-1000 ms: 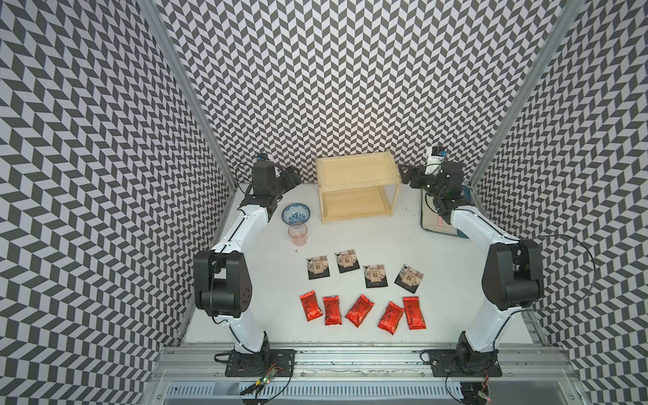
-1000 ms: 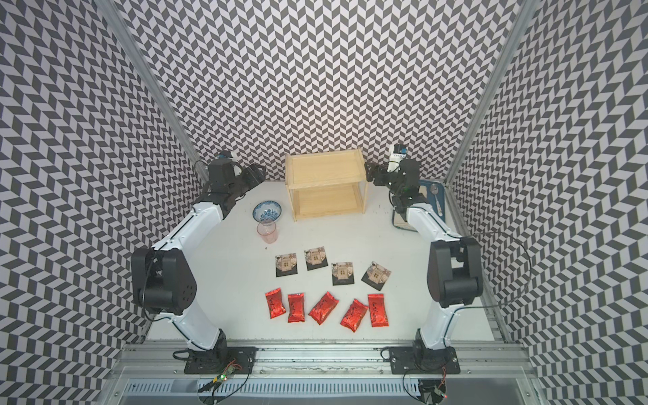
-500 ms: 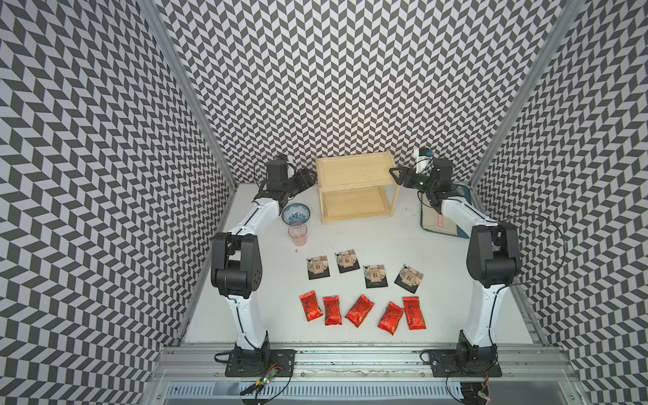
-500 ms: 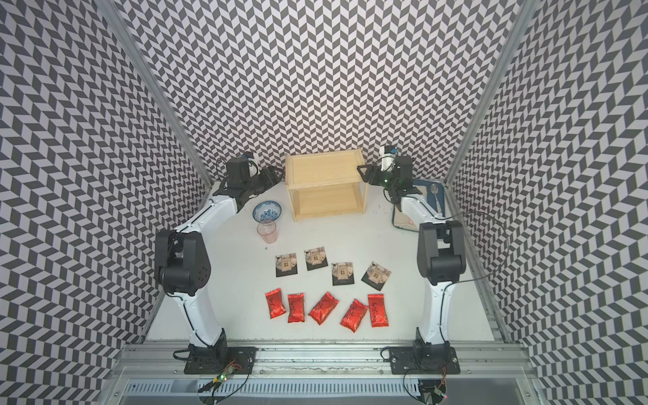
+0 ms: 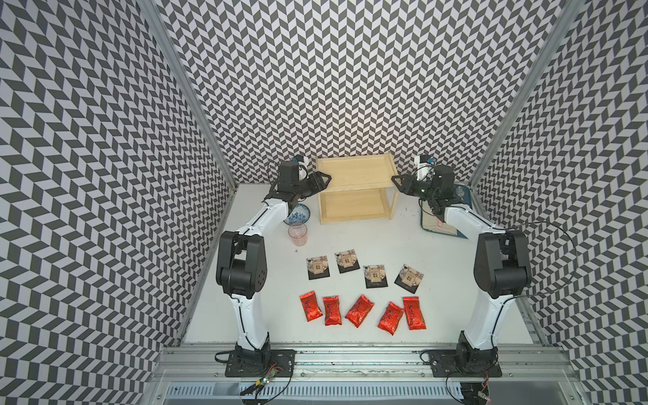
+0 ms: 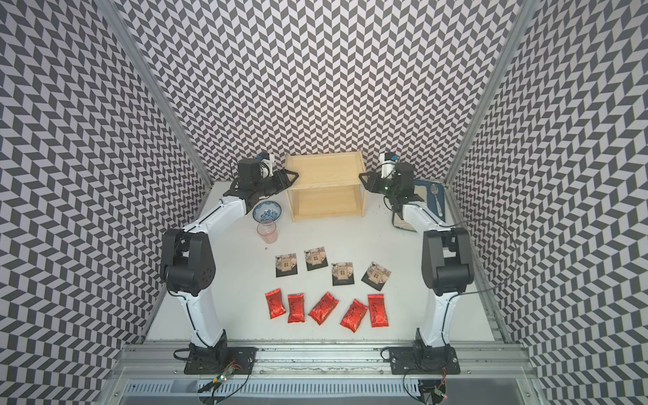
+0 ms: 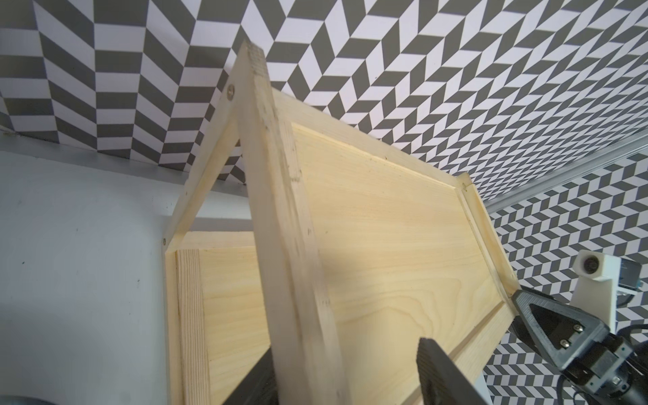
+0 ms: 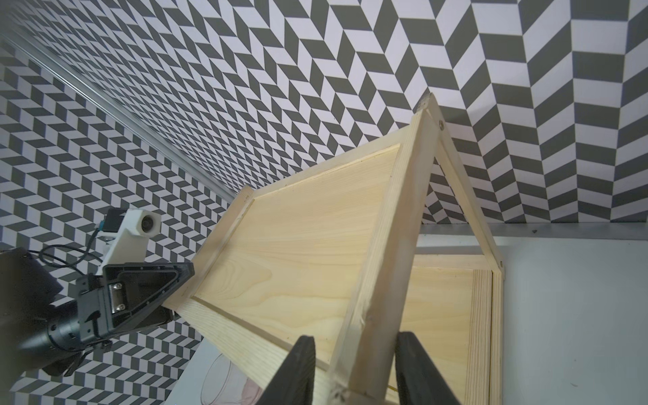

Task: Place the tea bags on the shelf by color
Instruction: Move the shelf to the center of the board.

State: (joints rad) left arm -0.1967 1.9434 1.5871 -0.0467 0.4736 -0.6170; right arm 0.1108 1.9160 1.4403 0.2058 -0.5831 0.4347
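The jaws of the left gripper [image 5: 325,179] and the right gripper [image 5: 397,182] are held parted, each astride an end rim of the top tier of the shelf [image 5: 354,171], while the black tea bags [image 5: 347,261] and red tea bags [image 5: 359,310] are laid in two rows well apart from it.

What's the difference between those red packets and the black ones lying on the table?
The red packets are shiny, puffy oblong pouches; the black packets are flat squares with a beige print. Red packets number five, black packets four. The red row lies farther from the shelf than the black row. All lie on the white table, none on the shelf.
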